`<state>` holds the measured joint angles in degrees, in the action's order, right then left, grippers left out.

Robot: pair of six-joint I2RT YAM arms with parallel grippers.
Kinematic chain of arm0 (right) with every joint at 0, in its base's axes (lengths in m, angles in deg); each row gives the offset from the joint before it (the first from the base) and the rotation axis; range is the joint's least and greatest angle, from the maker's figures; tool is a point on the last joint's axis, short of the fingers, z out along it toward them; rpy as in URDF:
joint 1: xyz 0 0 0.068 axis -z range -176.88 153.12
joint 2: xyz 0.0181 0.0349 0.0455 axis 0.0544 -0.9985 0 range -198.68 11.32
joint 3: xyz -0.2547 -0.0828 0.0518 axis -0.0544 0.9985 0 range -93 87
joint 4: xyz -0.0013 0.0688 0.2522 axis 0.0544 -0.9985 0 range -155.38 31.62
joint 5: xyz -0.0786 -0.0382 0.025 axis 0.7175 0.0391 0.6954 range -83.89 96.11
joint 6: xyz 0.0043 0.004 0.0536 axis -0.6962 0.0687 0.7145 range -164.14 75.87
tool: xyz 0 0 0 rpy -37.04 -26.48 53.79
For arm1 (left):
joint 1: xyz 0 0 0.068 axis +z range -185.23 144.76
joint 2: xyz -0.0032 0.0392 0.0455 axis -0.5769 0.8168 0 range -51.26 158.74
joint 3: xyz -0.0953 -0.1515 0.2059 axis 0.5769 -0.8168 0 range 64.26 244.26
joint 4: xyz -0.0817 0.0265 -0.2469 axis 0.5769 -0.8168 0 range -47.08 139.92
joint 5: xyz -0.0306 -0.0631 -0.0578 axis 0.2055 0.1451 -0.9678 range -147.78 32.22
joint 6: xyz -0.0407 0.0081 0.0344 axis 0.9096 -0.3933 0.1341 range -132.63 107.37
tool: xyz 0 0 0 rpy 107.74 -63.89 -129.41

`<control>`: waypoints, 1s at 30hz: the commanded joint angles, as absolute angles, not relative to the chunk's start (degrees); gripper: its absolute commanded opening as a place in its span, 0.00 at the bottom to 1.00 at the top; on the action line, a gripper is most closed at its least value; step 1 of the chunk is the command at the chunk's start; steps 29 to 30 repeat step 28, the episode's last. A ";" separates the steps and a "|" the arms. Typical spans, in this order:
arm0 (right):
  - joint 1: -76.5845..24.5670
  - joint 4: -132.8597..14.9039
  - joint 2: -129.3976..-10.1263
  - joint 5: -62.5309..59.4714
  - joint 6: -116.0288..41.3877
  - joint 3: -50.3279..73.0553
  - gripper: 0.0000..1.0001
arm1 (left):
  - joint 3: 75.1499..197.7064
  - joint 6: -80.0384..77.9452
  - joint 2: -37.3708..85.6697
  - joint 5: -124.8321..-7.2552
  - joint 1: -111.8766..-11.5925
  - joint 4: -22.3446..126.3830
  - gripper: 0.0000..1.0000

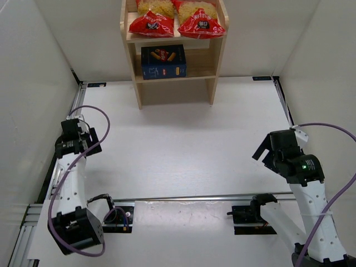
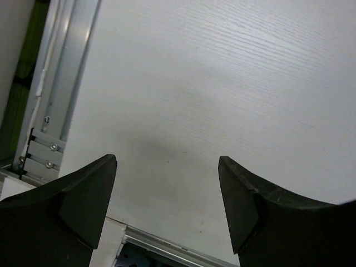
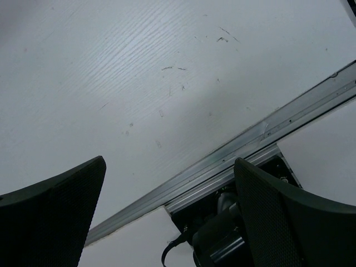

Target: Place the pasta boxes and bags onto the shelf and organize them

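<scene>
The light wood shelf [image 1: 218, 51] stands at the far middle of the table. Two red pasta bags [image 1: 151, 24] [image 1: 201, 23] lie side by side on its upper board. The dark blue pasta box [image 1: 163, 62] stands on the lower board. My left gripper [image 1: 95, 139] is at the near left, far from the shelf; in the left wrist view it [image 2: 167, 167] is open and empty over bare table. My right gripper [image 1: 261, 149] is at the near right; in the right wrist view it [image 3: 169, 167] is open and empty.
An aluminium rail [image 1: 206, 197] runs across the near table edge, also showing in the right wrist view [image 3: 261, 133]. Another rail [image 2: 58, 83] runs along the left side. White walls enclose the table on three sides.
</scene>
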<state>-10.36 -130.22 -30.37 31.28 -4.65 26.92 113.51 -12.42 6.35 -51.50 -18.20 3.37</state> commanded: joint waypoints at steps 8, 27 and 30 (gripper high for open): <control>-9.98 -128.26 -29.29 32.74 -4.32 27.50 1.00 | 110.23 -12.63 0.69 -46.36 -17.48 3.60 0.85; -9.98 -127.03 -28.23 33.88 -3.53 28.02 1.00 | 109.17 -12.63 -0.37 -46.35 -17.48 3.60 0.90; -9.98 -127.03 -28.23 33.88 -3.53 28.02 1.00 | 109.17 -12.63 -0.37 -46.36 -17.48 3.60 0.90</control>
